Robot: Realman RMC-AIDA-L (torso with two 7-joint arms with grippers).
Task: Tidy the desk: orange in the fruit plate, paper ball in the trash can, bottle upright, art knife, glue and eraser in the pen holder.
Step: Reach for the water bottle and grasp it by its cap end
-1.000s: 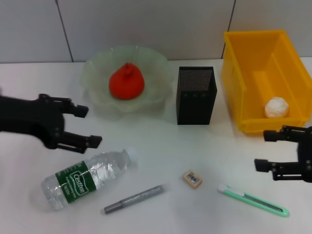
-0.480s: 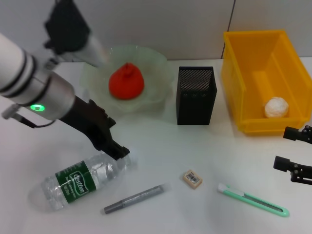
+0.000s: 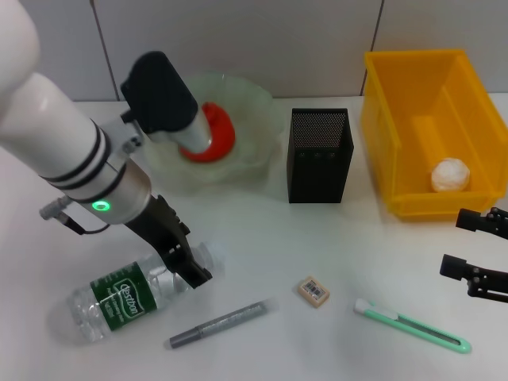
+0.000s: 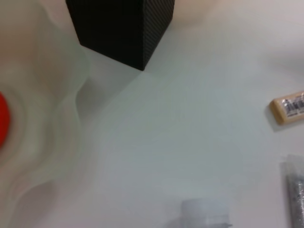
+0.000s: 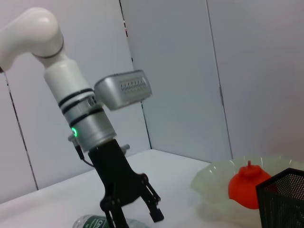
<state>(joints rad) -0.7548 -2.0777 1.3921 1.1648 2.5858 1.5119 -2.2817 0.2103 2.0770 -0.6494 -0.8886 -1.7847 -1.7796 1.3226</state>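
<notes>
So the left gripper (image 3: 186, 266) is down over the neck end of the bottle (image 3: 127, 295), fingers spread apart and straddling it near the cap, not clamped on anything as far as I can see. From the right wrist view you can see the two fingers (image 5: 154, 211) hanging open just above the bottle's green label. The bottle lies on its side on the white worktop (image 3: 262, 238), and its cap shows just past the fingers in the head view; the left wrist view only catches the white cap at the frame edge.

Just beside the bottle is the glue (image 3: 217, 324), lying flat, then the eraser (image 3: 313, 290), and further over the art knife (image 3: 413, 325). The left arm covers part of the fruit plate (image 3: 254, 111), so only a slice of the orange (image 3: 221, 136) in it shows. The pen holder (image 3: 318, 155) stands upright between the plate and the trash can (image 3: 389, 119), which has the paper ball (image 3: 450, 175) in it.

The right gripper (image 3: 464, 246) sits at the edge, fingers open, holding nothing, near the art knife but apart from it.
</notes>
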